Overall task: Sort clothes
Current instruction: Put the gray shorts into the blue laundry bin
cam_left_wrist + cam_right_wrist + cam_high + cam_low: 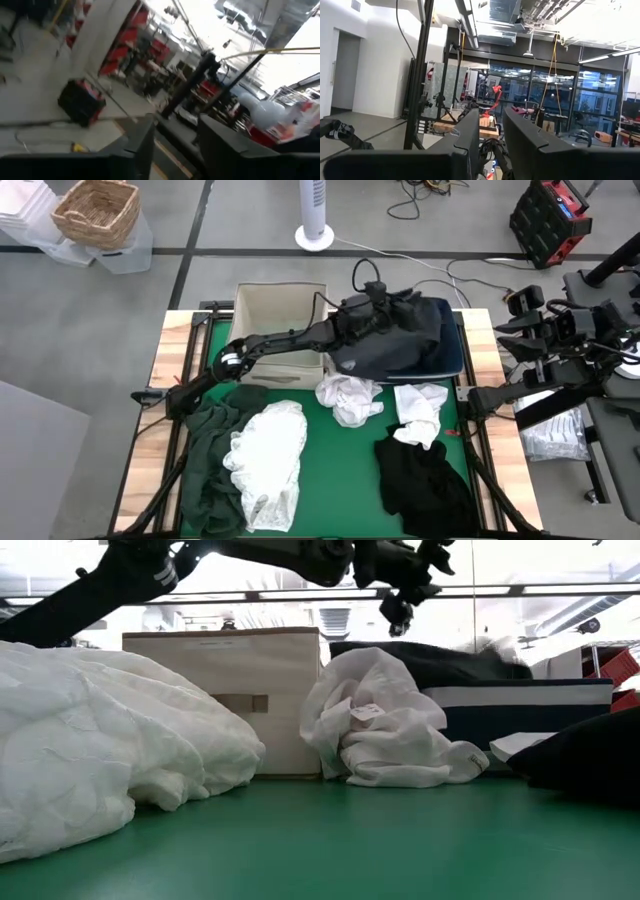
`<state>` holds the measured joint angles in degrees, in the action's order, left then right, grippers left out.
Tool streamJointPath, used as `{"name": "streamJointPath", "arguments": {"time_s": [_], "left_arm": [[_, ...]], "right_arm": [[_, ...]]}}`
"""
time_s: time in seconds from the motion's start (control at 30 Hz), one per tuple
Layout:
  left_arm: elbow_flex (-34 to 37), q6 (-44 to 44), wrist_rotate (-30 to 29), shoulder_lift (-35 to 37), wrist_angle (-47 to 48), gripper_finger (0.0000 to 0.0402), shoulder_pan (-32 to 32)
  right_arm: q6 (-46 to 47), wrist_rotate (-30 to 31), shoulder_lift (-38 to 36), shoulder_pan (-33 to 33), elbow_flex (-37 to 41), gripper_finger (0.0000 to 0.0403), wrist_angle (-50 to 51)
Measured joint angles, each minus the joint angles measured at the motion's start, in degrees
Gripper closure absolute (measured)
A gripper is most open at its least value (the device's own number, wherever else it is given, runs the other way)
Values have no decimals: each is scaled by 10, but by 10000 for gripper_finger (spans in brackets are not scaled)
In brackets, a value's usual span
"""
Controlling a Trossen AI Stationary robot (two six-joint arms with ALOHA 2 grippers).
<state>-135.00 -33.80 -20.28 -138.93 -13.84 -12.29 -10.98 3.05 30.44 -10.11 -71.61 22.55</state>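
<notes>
Honestly still early in the sort: dark floppy garment (pixel 395 340) heaped over the navy blue plastic bin (pixel 452 360), nothing visible in the beige fabric box (pixel 275 315). Left gripper (pixel 375 298) up above that bin, fingers spread with nothing between them in the wrist view. Right gripper (pixel 490 137) parked off the table's right side, also spread and empty. Left on the green mat: crumpled white cloth (pixel 348 398), second white piece (pixel 420 412), lacy white garment (pixel 265 460), dark green garment (pixel 208 450), black garment (pixel 425 475). No readable labels; small tag on the crumpled cloth too tiny to read.

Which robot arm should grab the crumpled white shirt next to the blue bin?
Probably the left. Its gripper hangs open over the navy bin, just behind the white shirt. The right gripper is parked off the table's right side, pointing into the room.
</notes>
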Motion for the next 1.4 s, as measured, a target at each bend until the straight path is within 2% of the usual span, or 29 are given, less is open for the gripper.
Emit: {"name": "streamJointPath", "arguments": {"time_s": [0.1,0.17,0.27,0.5,0.63,0.73,1.2,1.4], "left_arm": [[0,-14,37,0,20,227,0],[0,8,70,3,24,208,2],[0,68,98,22,89,194,10],[0,258,98,96,424,190,24],[0,304,76,135,610,190,31],[0,318,68,140,702,190,35],[1,347,74,125,777,192,39],[9,348,74,125,792,227,37]], "right_arm": [[2,0,0,0,0,315,0],[5,0,0,0,0,311,1],[6,0,0,0,0,306,12],[8,2,0,0,0,311,23],[5,6,0,0,0,317,28],[0,6,0,0,0,319,29],[0,15,0,0,0,300,34],[-1,15,0,0,0,309,38]]}}
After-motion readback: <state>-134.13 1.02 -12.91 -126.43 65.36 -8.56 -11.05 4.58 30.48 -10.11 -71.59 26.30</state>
